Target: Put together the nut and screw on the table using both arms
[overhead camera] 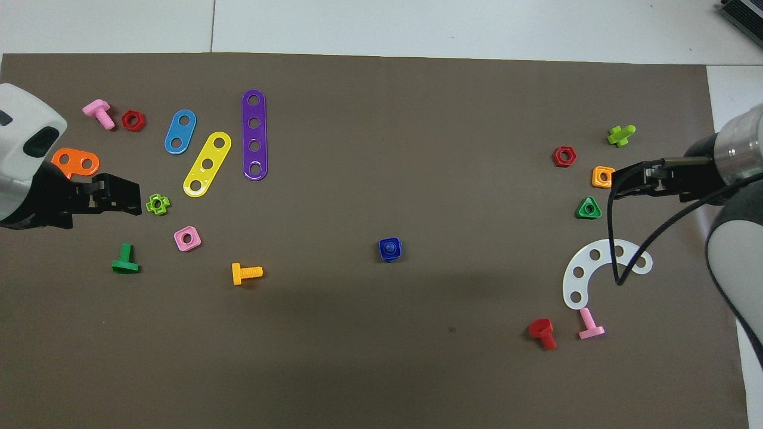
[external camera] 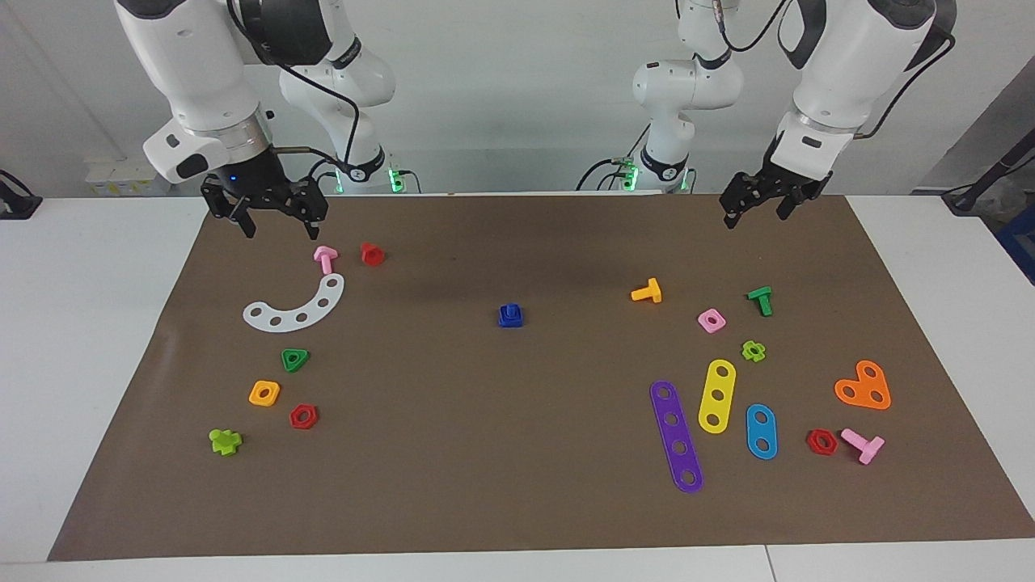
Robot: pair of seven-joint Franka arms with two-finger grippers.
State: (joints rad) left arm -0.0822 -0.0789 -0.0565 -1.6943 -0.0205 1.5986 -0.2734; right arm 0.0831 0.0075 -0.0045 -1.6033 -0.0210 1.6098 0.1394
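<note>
The dark-blue nut (external camera: 510,318) lies flat at the middle of the brown mat (external camera: 517,453) on the table. A dark-blue stub, the screw (external camera: 510,309), stands up in its hole; its head is hidden. From overhead the nut (overhead camera: 390,249) shows as one rounded square with a round centre. Both arms are well apart from it. My left gripper (external camera: 756,212) is open and empty, raised over the mat's edge at the left arm's end; it also shows in the overhead view (overhead camera: 128,199). My right gripper (external camera: 280,229) is open and empty, raised over the mat near an orange nut, and waits.
Toward the left arm's end lie an orange bolt (external camera: 647,292), pink nut (external camera: 711,320), green bolt (external camera: 760,300), and purple (external camera: 676,436), yellow (external camera: 716,396) and blue (external camera: 761,431) strips. Toward the right arm's end lie a white arc (external camera: 295,305), red bolt (external camera: 372,254) and green nut (external camera: 294,359).
</note>
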